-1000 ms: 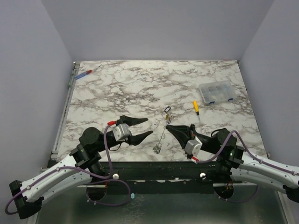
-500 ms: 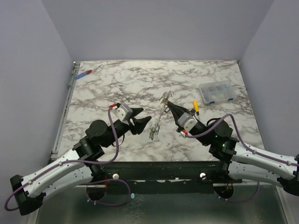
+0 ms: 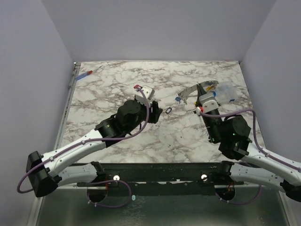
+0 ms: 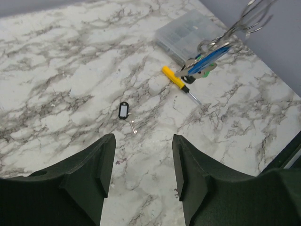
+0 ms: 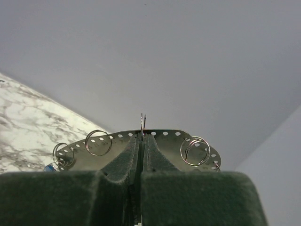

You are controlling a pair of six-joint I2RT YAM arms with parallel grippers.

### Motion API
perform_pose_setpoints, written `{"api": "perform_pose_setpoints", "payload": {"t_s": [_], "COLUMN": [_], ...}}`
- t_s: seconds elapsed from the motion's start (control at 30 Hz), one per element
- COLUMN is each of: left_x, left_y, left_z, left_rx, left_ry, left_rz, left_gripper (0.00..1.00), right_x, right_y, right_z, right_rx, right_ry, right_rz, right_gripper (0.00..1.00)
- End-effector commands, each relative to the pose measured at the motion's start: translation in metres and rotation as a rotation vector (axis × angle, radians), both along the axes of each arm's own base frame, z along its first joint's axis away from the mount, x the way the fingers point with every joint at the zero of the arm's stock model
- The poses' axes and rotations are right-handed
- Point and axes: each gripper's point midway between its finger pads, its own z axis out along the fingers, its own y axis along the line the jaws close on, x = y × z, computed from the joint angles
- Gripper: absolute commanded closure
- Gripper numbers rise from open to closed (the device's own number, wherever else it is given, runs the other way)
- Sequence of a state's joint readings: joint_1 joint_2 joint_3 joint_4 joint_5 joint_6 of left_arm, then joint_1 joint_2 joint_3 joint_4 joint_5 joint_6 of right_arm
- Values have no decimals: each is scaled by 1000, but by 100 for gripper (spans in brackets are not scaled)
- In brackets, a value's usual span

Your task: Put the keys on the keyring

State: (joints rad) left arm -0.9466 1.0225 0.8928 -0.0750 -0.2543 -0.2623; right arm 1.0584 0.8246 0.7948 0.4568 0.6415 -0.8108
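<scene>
Overhead view: the right claw (image 3: 201,90) is raised above the right rear part of the marble worktop (image 3: 113,84). It is clamped on the keyring (image 3: 195,87), from whose left end the keys (image 3: 179,99) hang clear of the surface. The clear plastic box (image 3: 226,90) lies on the worktop beside this claw, partly hidden by it. The left claw (image 3: 154,113) reaches toward the centre. A small black tag (image 3: 168,109) lies on the worktop just beside its tip. A red-and-blue screwdriver (image 3: 87,73) rests at the far left corner, well apart from both arms.

Left wrist view: the left claw (image 4: 143,141) is spread wide, gripping nothing. The black tag (image 4: 123,110), with a small wire ring attached, lies ahead of the gap between the fingers (image 4: 96,165). Beyond it lie a yellow-handled screwdriver (image 4: 175,78) and the box (image 4: 186,29). The keys (image 4: 210,55), one with a blue head and one showing green, dangle in the air above them. The ring above them is blurred.

Right wrist view: the right claw (image 5: 141,141) is pressed together on the keyring (image 5: 164,134). This appears as a curved perforated metal band carrying several small split rings.
</scene>
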Motion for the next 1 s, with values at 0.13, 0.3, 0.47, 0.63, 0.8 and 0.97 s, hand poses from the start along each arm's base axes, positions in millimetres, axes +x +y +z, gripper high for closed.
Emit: {"api": "perform_pose_setpoints", "payload": {"t_s": [0.13,0.3,0.47,0.63,0.8,0.97], "left_x": [17,42,79,100,115,127], "left_y": [-48,-58,-45,-48,-58,-69], "left_z": [-30,-38,-76,-110,-136,-166], "left_rx": [13,-98,-104,-86,-118,-66], "left_ry": [224,266,390,492,582,644], "left_rz": [-11,84,332,482,614,685], "left_gripper": [35,35,37,44,45,46], "right_x": [-19,-29,-35,-42,-46,-49], "right_y": [-67,-91,-104,-113,-113,-111], "right_z": [14,13,6,1,-6,-15], "right_rx": [75,96,104,131,134,124], "right_ry": [-16,-6,21,50,91,122], "right_rz": [-135,-159,-163,-144,-110,-77], "right_gripper": [99,100,99,99,100,99]}}
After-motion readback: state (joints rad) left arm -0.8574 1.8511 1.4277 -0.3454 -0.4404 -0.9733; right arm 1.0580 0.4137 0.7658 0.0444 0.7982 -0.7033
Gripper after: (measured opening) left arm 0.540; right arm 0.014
